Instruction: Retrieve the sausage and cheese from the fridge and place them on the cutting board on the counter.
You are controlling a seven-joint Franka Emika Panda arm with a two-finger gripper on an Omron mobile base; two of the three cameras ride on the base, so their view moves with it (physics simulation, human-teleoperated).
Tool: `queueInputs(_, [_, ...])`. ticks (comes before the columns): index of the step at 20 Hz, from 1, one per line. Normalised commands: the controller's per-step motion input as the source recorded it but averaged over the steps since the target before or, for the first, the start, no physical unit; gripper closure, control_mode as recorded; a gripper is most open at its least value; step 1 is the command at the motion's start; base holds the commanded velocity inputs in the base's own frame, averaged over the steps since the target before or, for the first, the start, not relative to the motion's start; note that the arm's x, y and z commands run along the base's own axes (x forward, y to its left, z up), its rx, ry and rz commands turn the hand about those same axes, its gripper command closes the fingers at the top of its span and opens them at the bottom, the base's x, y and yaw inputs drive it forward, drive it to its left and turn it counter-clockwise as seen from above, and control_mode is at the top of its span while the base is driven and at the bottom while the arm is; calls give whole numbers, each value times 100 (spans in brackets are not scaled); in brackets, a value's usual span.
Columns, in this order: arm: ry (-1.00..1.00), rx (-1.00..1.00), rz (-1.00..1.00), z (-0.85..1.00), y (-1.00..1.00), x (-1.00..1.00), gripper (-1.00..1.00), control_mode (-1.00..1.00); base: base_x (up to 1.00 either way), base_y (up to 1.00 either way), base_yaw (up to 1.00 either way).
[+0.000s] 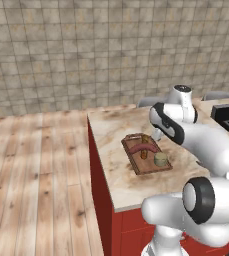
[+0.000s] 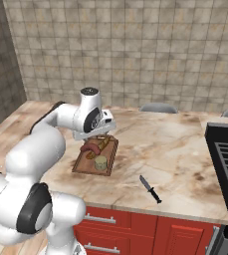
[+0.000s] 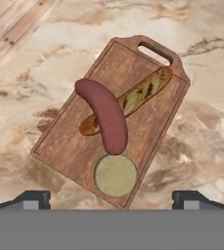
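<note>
Nearest the front edge of the counter [image 2: 175,149], a beige-brown marbled stone slab on a glossy red cabinet base [image 2: 150,231], lies a small knife [image 2: 150,189] with a black handle and dark grey blade, flat on the stone to the right of the board and well apart from it. Next comes the cutting board [image 3: 69,141], flat brown wood with visible grain, a darker raised rim and a slotted handle at its far end. On its near end sits the cheese [image 3: 115,175], a smooth round yellowish-tan puck, touching or just short of the sausage [image 3: 103,115], a glossy reddish-brown curved link that lies across the board's middle. Under the sausage runs a long golden baguette [image 3: 145,92] with charred streaks, angled toward the handle. Above the board hangs the gripper [image 3: 111,200], its two dark fingertips spread wide, nothing between them. At the far right stands a black stove [image 2: 225,164] with ridged grates. Beyond the counter rises a wall of mottled grey-tan square tiles [image 1: 86,50], with plank wood flooring [image 1: 31,175] on the left.
</note>
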Motion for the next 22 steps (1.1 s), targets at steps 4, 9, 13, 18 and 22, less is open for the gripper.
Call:
queueInputs(4, [-13,0,0,48,16,-100,-100,-100,0,0,0])
queueInputs(9, [-31,3,-1,94,34,-78,-100,-100,0,0,0])
queueInputs(13, [-37,5,0,100,33,-84,-100,-100,0,0,0])
queueInputs(18, [-25,12,-6,100,33,-99,-100,-100,0,0,0])
queueInputs(22, [-10,17,-11,100,20,-96,-100,-100,0,0,0])
